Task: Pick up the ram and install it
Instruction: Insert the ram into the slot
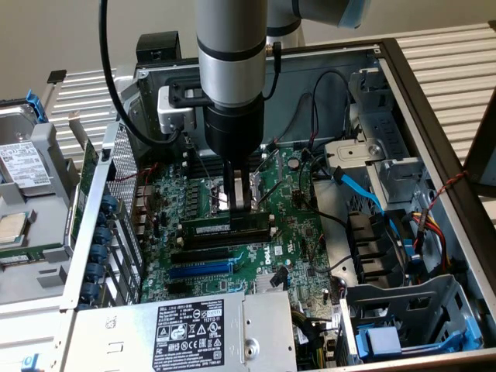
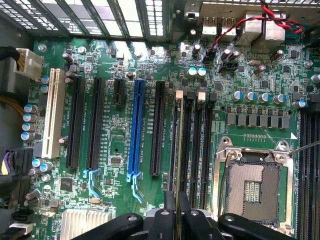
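Exterior view: plain beige wall [image 1: 46, 31] running across 10 to 12 o'clock, lighting on it looking even. White slatted surface [image 1: 446, 54] showing at 1 to 2 o'clock and again at 10 o'clock, ribs catching soft diffuse light. Open computer case [image 1: 401, 85] sitting on those slats, filling the middle. Dark slanted panel [image 1: 487, 147] cutting in at 3 o'clock.

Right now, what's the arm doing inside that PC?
The arm's gripper is down inside the open PC case, shut on the top edge of the ram. The stick stands on edge along a memory slot on the motherboard, next to the empty CPU socket. I can't tell whether it is fully seated.
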Controlling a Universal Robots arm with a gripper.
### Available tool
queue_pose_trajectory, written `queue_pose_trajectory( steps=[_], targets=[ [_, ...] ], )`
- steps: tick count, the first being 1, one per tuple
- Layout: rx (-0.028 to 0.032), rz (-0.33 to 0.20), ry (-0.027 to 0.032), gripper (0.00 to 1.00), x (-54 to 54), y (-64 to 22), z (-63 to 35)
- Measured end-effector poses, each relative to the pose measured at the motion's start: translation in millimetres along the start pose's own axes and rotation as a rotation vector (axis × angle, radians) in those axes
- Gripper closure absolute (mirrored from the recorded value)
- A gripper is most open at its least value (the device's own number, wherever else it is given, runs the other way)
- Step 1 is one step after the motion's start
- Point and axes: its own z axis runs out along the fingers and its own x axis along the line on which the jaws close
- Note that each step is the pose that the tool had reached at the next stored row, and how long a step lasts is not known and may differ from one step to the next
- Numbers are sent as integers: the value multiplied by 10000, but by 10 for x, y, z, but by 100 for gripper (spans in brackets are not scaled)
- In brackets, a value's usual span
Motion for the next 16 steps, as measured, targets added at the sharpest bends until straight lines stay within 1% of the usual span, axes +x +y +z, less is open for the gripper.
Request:
queue_pose_trajectory(
  steps=[16],
  targets=[
    [-1, 13, 0, 86, 9, 2, 11]
  ],
)
